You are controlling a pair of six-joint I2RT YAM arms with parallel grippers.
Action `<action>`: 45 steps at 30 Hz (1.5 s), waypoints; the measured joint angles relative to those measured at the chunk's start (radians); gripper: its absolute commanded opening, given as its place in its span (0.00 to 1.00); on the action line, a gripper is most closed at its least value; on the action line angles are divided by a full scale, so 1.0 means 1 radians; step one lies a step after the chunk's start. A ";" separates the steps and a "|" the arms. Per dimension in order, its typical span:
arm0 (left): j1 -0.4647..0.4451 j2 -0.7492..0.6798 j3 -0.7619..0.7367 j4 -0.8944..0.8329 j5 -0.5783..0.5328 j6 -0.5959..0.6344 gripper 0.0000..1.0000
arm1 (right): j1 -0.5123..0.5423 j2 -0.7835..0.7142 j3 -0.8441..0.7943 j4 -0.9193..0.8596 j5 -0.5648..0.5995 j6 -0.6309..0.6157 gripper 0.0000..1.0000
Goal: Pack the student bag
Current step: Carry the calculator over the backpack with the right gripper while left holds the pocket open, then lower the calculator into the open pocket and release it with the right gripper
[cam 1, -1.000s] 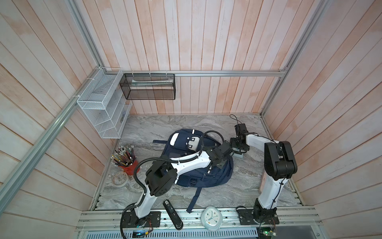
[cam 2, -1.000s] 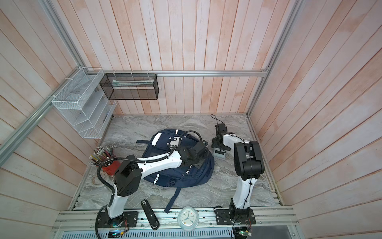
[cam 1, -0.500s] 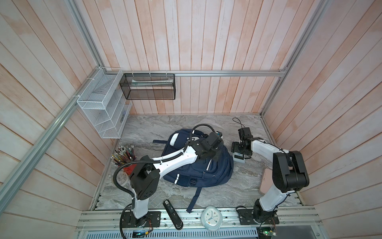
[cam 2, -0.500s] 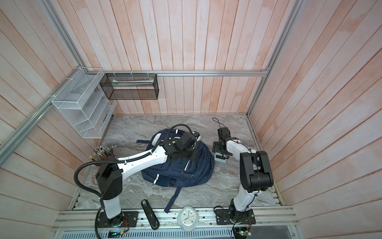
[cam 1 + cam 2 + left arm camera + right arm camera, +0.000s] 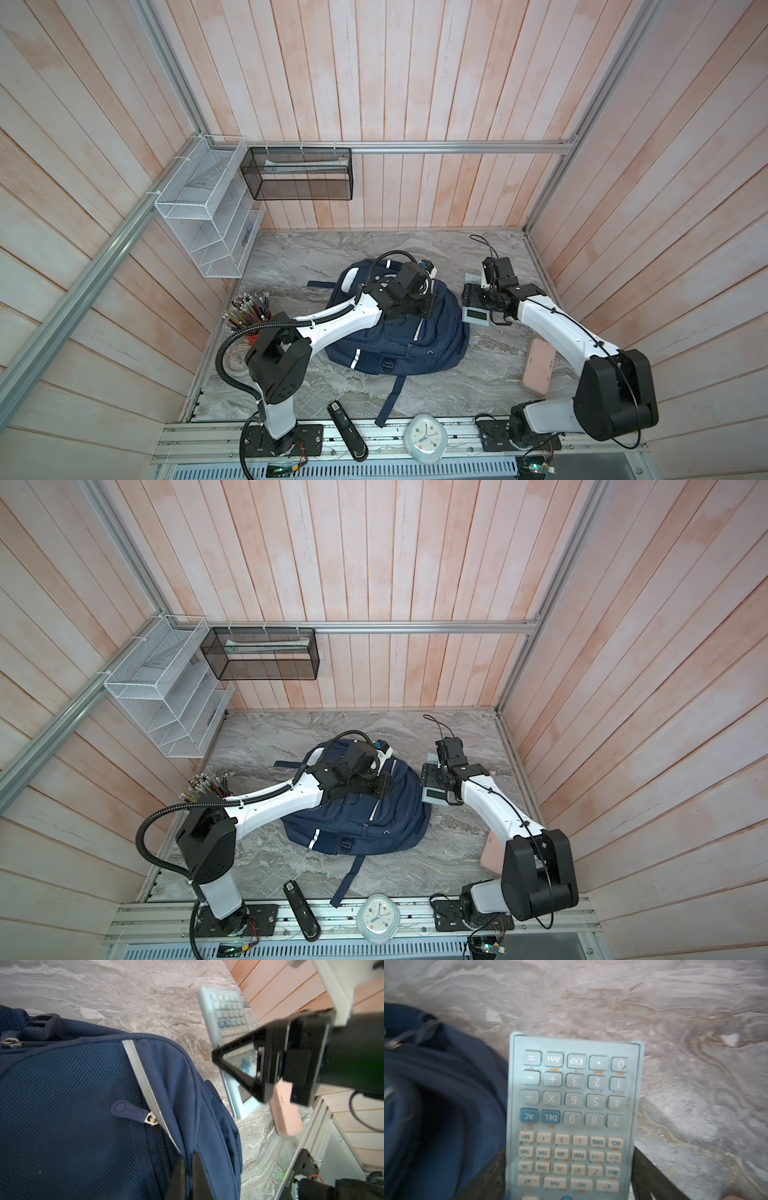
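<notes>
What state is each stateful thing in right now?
student bag: lying flat, no compartment visibly open
calculator: clamped by its long edges
left gripper: shut, tips at the bag
right gripper: shut on calculator
clock: face up

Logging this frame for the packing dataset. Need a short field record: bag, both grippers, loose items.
bag: navy backpack lying flat in the middle
left gripper: shut, tips on the bag by its zip; pinching anything, cannot tell
right gripper: closed on the calculator, beside the bag
calculator: light blue, keys up
loose items: pink case, clock, stapler, pencil cup
</notes>
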 measured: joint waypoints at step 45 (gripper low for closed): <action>-0.002 -0.106 -0.164 0.198 0.016 -0.139 0.00 | 0.169 -0.043 -0.267 0.472 -0.465 0.303 0.40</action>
